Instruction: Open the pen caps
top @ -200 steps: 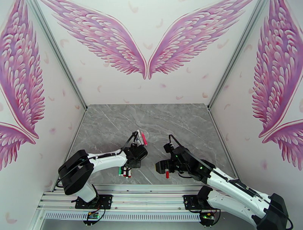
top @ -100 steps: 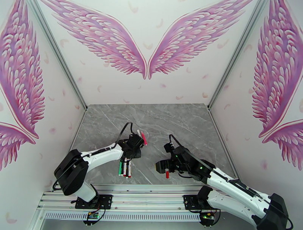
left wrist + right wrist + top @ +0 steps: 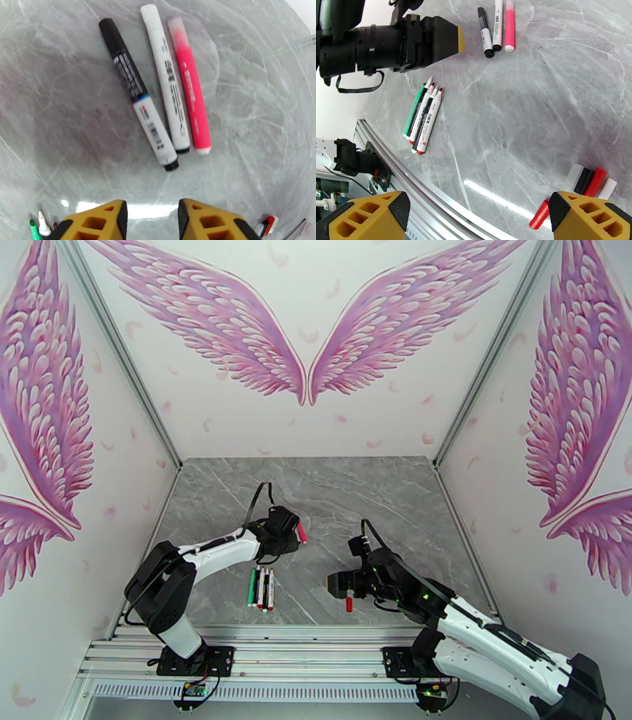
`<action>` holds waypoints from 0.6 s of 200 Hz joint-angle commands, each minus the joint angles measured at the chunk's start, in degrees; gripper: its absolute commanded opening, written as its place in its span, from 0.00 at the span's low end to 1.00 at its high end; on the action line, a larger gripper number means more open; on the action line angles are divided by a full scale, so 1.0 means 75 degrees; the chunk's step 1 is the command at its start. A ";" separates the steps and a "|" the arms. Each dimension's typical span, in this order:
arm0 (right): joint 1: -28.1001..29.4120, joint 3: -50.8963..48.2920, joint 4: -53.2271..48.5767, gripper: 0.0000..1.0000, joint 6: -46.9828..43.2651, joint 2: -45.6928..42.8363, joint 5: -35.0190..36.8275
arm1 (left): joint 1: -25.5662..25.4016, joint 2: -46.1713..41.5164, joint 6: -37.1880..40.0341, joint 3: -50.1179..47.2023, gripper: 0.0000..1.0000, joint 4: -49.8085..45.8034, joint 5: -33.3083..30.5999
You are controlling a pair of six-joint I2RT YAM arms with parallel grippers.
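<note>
Looking down from the left wrist, you can see three slim marker pens with their caps on, lying side by side on the grey marble table top: a white pen with a black cap, an all-white pen and a bright pink pen. Your left gripper hangs near their bottom ends with its yellow fingers apart and nothing between them. Your right gripper is wide open too and holds nothing. Near it, four little plastic caps, whitish, black, red and white, sit in a row, and one more red cap lies just beside one of its fingers. Five pens with bare tips rest together near the metal rail. So I think some caps are off and three are left to pull. Watch out here: the three pens lie very close together, so if your fingers come down on the wrong spot you may grab two at once or push the others away. Round pens roll, so a bump could send one off across the smooth table. If you pinch a pen on its cap and not on its body, the other gripper will have nothing to pull. The loose red cap could also get knocked when the right gripper moves.
</note>
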 commanded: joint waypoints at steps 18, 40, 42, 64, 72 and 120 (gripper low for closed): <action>0.0006 -0.0083 0.0163 0.99 0.0095 -0.0083 0.0207 | 0.0192 0.0633 -0.0062 0.0684 0.42 0.0022 -0.0110; 0.0014 -0.0070 0.0065 0.99 0.0079 -0.0147 0.0229 | 0.0250 0.0991 -0.0016 0.1007 0.42 -0.0035 -0.0101; 0.0021 -0.0067 0.0057 0.99 0.0082 -0.0158 0.0230 | 0.0270 0.1021 -0.0011 0.1042 0.42 -0.0045 -0.0103; 0.0017 -0.0081 -0.0047 0.99 0.0068 -0.0260 0.0252 | 0.0323 0.1287 -0.0006 0.1244 0.40 -0.0088 -0.0118; 0.0019 -0.0080 -0.0094 0.99 0.0068 -0.0293 0.0265 | 0.0353 0.1383 -0.0021 0.1292 0.39 -0.0118 -0.0153; 0.0015 -0.0029 -0.0379 0.99 -0.0023 -0.0401 0.0347 | 0.0492 0.1655 -0.0045 0.1395 0.36 -0.0142 -0.0233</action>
